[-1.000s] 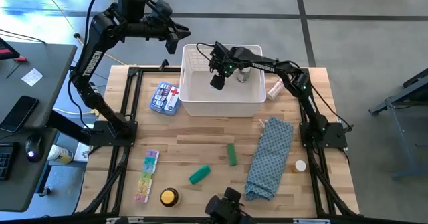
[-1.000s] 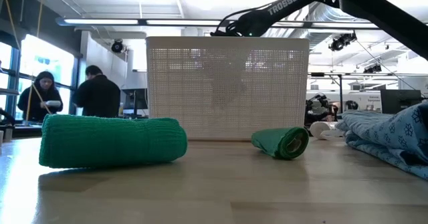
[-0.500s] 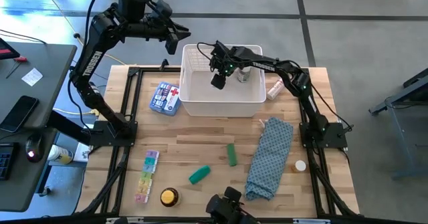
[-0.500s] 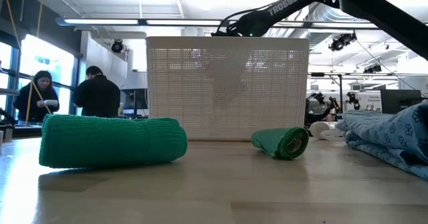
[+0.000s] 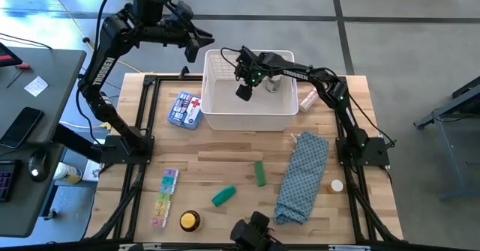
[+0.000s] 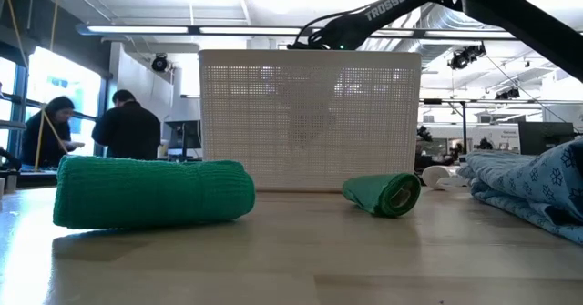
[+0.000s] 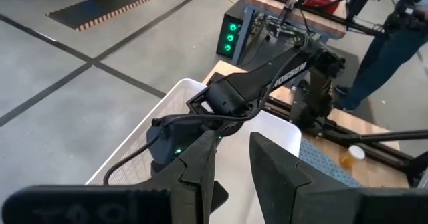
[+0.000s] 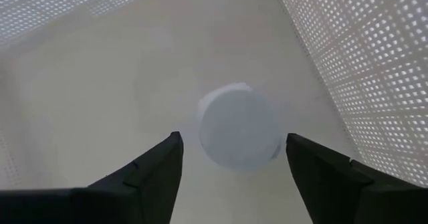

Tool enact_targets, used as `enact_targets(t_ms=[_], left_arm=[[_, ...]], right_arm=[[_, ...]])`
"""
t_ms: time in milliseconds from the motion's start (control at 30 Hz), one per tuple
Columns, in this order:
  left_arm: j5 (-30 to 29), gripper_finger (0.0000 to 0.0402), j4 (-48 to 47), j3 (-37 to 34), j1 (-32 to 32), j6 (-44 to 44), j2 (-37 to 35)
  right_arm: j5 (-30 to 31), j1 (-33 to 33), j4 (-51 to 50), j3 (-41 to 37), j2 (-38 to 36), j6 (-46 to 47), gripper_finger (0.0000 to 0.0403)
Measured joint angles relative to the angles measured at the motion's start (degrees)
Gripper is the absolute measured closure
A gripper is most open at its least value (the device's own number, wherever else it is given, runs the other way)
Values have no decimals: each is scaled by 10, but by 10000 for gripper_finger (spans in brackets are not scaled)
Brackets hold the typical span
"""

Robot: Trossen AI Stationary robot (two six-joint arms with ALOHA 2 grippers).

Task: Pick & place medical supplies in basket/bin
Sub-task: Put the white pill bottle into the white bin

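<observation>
The white lattice basket (image 5: 225, 116) (image 6: 310, 118) stands at the table's far middle. My right gripper (image 5: 244, 92) (image 8: 234, 160) reaches down inside it, open, holding nothing. A bottle with a white round cap (image 8: 239, 136) stands on the basket floor below and between its fingers, apart from them. This bottle (image 5: 271, 82) stands toward the basket's far right corner. My left gripper (image 5: 196, 44) (image 7: 232, 174) hangs high beyond the table's far-left edge, open and empty. Lying on the table are the red-cross pack (image 5: 185, 110), pill organiser (image 5: 164, 197), yellow tin (image 5: 190, 220), green roll (image 5: 223, 195) (image 6: 150, 191), green tube (image 5: 259, 173) (image 6: 383, 194) and pinkish tube (image 5: 307, 100).
A long blue patterned cloth (image 5: 303, 176) (image 6: 533, 191) lies along the table's right side, with a small white-capped bottle (image 5: 337, 185) beside it near the right edge. Bare wood shows between the basket and the green items. People stand in the room beyond the table.
</observation>
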Motion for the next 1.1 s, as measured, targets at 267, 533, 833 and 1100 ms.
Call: enact_targets(t_ms=[267, 533, 833, 1100], left_arm=[[9, 273, 24, 0, 0, -25, -13], [-9, 273, 19, 0, 0, -26, -33], [-12, 273, 16, 0, 0, -26, -35], [-12, 273, 16, 0, 0, -25, -35]], right_arm=[[-3, 1, -7, 0, 0, -1, 131], [2, 1, -6, 0, 0, -3, 136], [3, 1, 7, 0, 0, -3, 139], [0, 1, 11, 0, 0, -2, 139]])
